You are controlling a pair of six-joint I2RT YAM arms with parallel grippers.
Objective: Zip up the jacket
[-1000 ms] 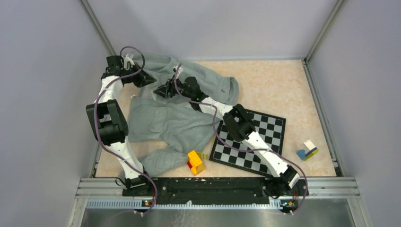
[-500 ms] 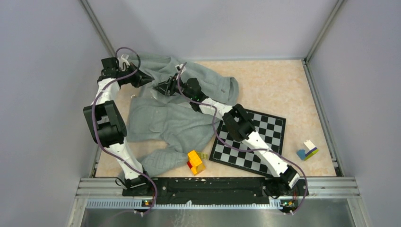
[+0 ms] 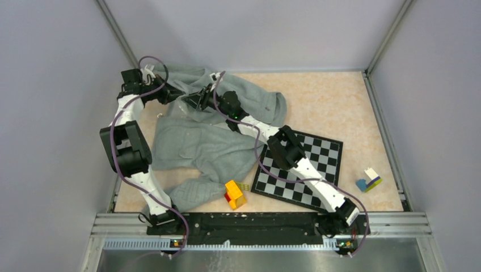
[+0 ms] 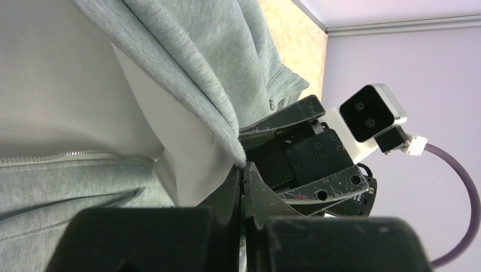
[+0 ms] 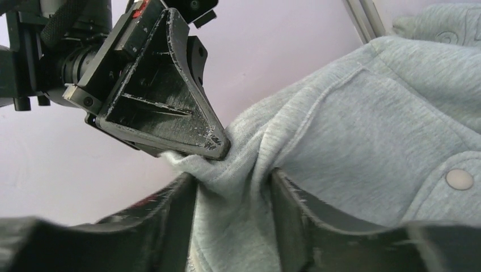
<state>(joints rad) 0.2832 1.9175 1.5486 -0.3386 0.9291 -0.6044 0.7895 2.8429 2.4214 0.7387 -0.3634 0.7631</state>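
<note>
The light grey jacket (image 3: 207, 144) lies rumpled across the left half of the table. Its collar end is lifted at the back. My left gripper (image 3: 173, 94) is shut on a thin edge of the jacket (image 4: 187, 68), next to the white lining and the zipper teeth (image 4: 68, 155). My right gripper (image 3: 194, 101) sits right beside it, tip to tip. In the right wrist view its fingers (image 5: 289, 209) are closing on a bunched fold of jacket fabric (image 5: 351, 124). The left gripper's tip (image 5: 215, 144) pinches the same fold just above.
A black-and-white chessboard (image 3: 306, 170) lies right of the jacket, under the right arm. A yellow and red block (image 3: 234, 194) sits at the jacket's near edge. A small blue, white and yellow block stack (image 3: 368, 180) stands at the right. Walls close in at the back left.
The right gripper has moved a little up, closer to the left gripper. The left gripper rose slightly, and the collar fabric between them has bunched up.
</note>
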